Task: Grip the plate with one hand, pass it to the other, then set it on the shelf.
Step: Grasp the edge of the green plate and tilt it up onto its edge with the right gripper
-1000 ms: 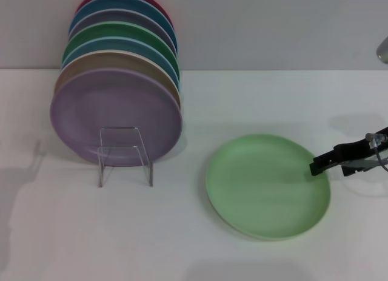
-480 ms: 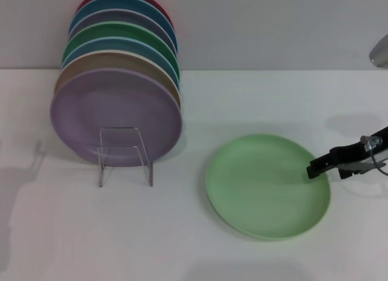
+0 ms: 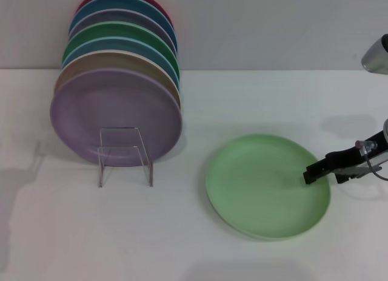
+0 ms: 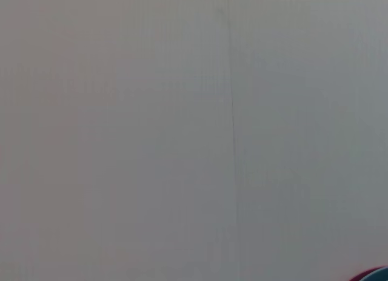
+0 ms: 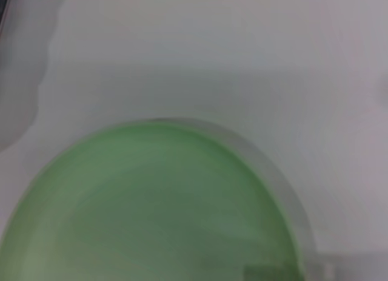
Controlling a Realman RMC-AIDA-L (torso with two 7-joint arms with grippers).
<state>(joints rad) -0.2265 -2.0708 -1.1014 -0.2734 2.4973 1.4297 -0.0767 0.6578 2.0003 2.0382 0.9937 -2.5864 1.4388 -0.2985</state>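
Right gripper (image 3: 310, 175) at the plate (image 3: 267, 185) rim.
Plate flat on the desk (image 3: 182, 232); the gripper's fingers are not clenched.

White tabletop (image 3: 254, 99), plain pale grey wall (image 3: 273, 26) behind, soft shadows, even light

Right pincer (image 3: 310, 174): black, claw-like fingers; thin looped cable; silver-grey cylindrical arm segment.

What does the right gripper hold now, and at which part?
Nothing: the right gripper is at the plate's right rim, but open.
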